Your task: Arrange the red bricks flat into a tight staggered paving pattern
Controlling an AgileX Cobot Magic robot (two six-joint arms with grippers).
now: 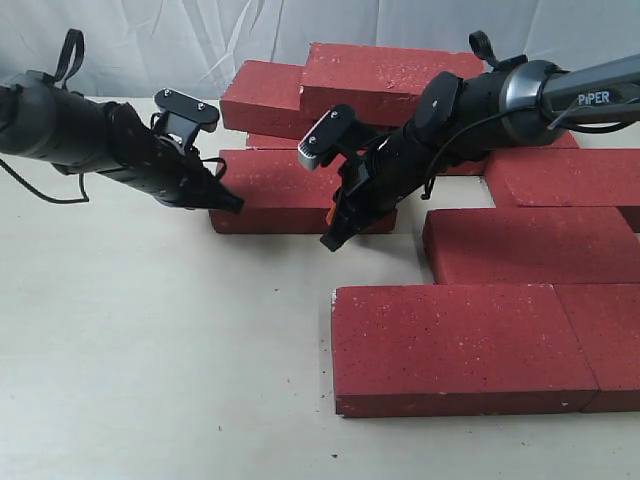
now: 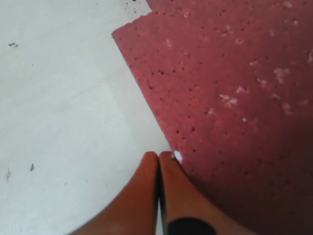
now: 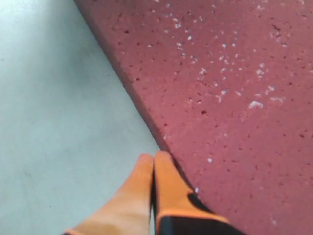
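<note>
1. Exterior: the left claw [image 1: 228, 203] is meeting the left end and the right claw [image 1: 333, 236] the near edge of a loose brick [image 1: 280, 185] lying flat on the bench [image 1: 150, 350], left of the paved rows [image 1: 450, 345]. Pushing evenly should be stopping it twisting.
2. Left wrist: the left claw [image 2: 159, 155], pressed together, is touching the brick [image 2: 230, 88].
3. Right wrist: the right claw [image 3: 153, 156], likewise pressed together, is touching the brick [image 3: 230, 83].

Black arms [image 1: 70, 130], orange claw fingers [image 2: 142, 196], white PiPER lettering [image 1: 597, 98].
</note>
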